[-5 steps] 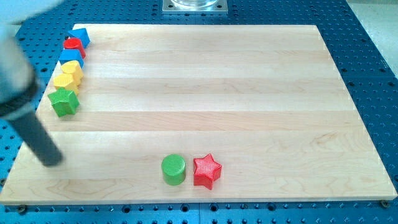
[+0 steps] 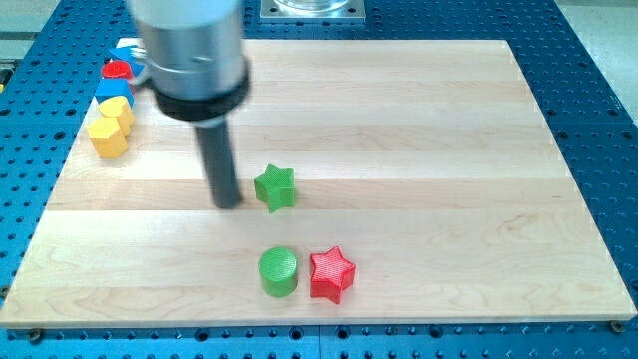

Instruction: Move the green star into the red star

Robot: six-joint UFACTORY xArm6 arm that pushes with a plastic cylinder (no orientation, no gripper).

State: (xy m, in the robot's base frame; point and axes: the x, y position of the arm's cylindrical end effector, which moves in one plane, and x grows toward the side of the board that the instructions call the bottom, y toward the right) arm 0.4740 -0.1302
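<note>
Our tip point(image 2: 228, 203) rests on the desk point(image 2: 419, 150), just beside the green star point(image 2: 275, 186) on its left. The end effector is a bare rod with nothing to open or close, so it clamps nothing. The green star lies near the desk's middle, above and left of the red star point(image 2: 332, 273), well apart from it. A green cylinder point(image 2: 278, 272) stands just beside the red star's left. Risk: a push aimed slightly low could drive the green star into the cylinder, knocking it or the red star away; an off-centre push may spin the star off our tip. Other blocks sit at top left.
</note>
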